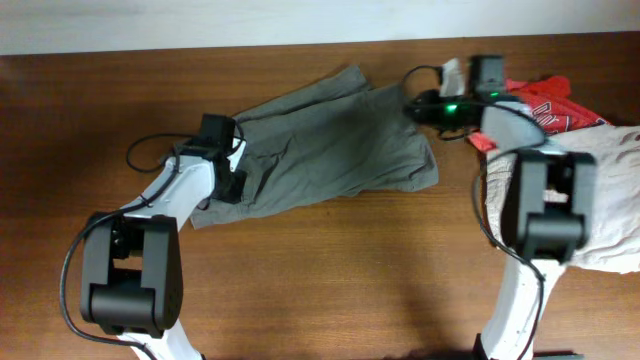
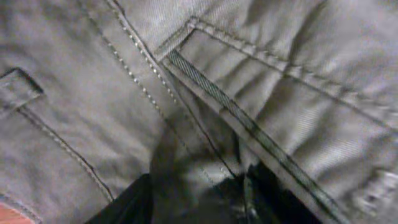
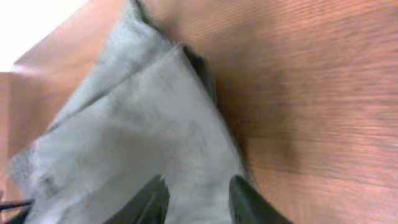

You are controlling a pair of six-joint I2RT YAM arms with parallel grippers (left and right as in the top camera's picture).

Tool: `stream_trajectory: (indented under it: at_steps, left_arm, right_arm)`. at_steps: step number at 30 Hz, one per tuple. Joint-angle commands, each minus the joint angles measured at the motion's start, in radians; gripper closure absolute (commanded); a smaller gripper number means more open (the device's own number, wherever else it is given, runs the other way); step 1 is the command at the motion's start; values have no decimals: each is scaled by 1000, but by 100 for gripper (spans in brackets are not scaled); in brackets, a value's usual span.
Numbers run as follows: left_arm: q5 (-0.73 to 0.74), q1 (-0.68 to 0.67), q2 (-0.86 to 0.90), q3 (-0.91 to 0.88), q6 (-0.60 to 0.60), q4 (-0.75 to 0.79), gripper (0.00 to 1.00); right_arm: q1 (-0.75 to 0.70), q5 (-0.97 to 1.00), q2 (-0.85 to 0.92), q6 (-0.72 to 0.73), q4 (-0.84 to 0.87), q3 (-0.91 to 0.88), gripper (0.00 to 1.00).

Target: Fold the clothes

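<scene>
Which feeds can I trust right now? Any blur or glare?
Overhead: sharp except for the blurred right arm, evenly lit, the shorts clear on the table. Left wrist: very close, stitching readable, right edge smeared, bottom dark. Right wrist: smeared throughout, blown-out white at top left.

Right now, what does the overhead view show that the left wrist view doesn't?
Only the overhead view shows the whole olive-grey shorts spread on the wooden table, the left arm and right arm, and the red T-shirt and paler beige shorts at the right. Only the left wrist view shows fine detail: rows of stitching, a pocket edge and a belt loop. Both views show the wrinkled fabric of the olive-grey shorts.
</scene>
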Motion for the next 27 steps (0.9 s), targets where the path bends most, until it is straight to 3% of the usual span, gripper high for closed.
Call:
stream_trajectory:
  at_steps: [1,8,14,17,19,22,24,27]
  left_arm:
    - [-12,2,-29,128,2,-47,49]
    - [8,3,-136,284,-3,-196,34]
    - [12,3,-286,360,12,-296,33]
    - [-80,3,-394,382,9,-366,33]
    - [-156,25,-471,382,-100,-415,33]
    - [-156,116,-544,381,-250,-499,32]
    - [-79,218,-566,369,-310,-538,31]
    - [189,379,-563,305,-314,-529,24]
  right_arm:
    - [17,-30,-197,-85,-102,6,59]
    - [24,141,-409,-124,-385,7,50]
    - [32,220,-536,-176,-516,7,50]
    - [50,243,-609,-205,-544,7,50]
    - [69,290,-658,-217,-565,7,49]
    - [112,361,-718,-217,-589,7,47]
    - [141,400,-747,-217,-600,7,46]
    - [180,434,-769,-217,-614,7,45]
